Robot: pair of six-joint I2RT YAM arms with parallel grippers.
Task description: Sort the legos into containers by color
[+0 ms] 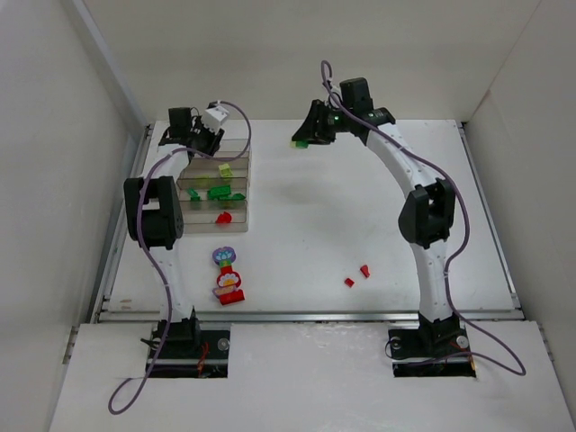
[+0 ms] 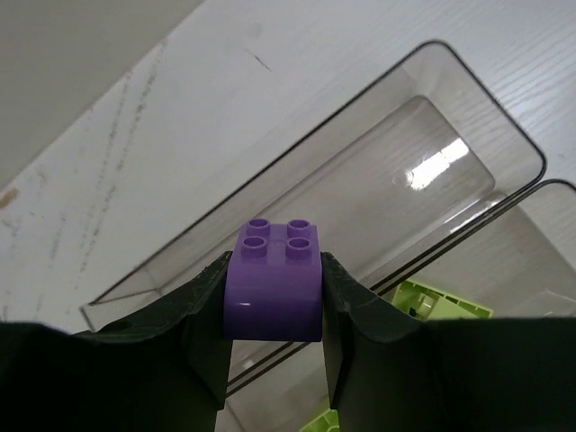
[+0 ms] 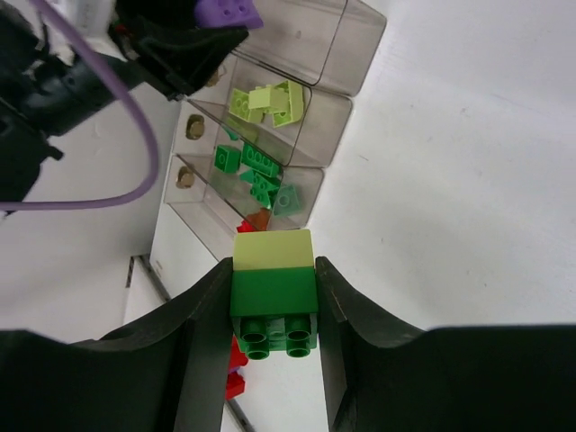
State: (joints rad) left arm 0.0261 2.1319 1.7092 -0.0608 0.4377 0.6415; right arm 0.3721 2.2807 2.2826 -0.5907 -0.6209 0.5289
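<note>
Left jaws clamped on purple brick (image 2: 273, 290), lower centre, over empty tray (image 2: 495, 99) compartment; right jaws clamped on green-lime brick (image 3: 273, 292), lower centre. Light, rigid, slick plastic: pinch flat sides, not studs

Bright, even light whitens the table (image 1: 315, 234); shadows are soft and faint. A glare patch glints on the clear tray (image 2: 432, 171). Wrist views' dark near foreground seems slightly blurred.
</note>
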